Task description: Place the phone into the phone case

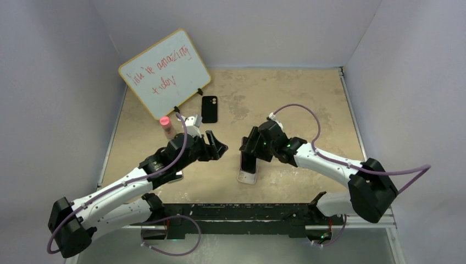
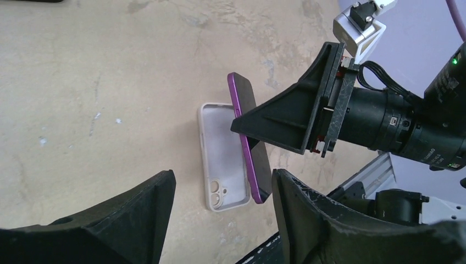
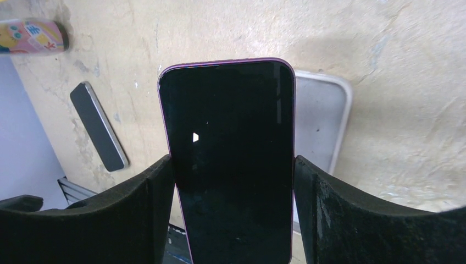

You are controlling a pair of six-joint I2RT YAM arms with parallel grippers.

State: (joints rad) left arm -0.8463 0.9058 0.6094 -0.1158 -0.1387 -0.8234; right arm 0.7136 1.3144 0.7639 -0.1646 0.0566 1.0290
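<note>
My right gripper [image 1: 250,149] is shut on a phone with a black screen and purple rim [image 3: 231,143], its fingers [image 3: 329,220] pressing on both long edges. It holds the phone steeply tilted [image 2: 259,170] over the right side of an empty whitish-beige phone case [image 2: 220,154], which lies open side up on the table [image 1: 247,177]. My left gripper [image 2: 224,220] is open and empty, just left of the case. A matte black phone case [image 1: 209,109] lies further back. A silvery-rimmed phone [image 3: 99,126] lies flat on the table.
A small whiteboard [image 1: 164,74] with red writing leans at the back left. A pink bottle [image 1: 166,127] stands in front of it, beside my left arm. Grey walls close in the table on three sides.
</note>
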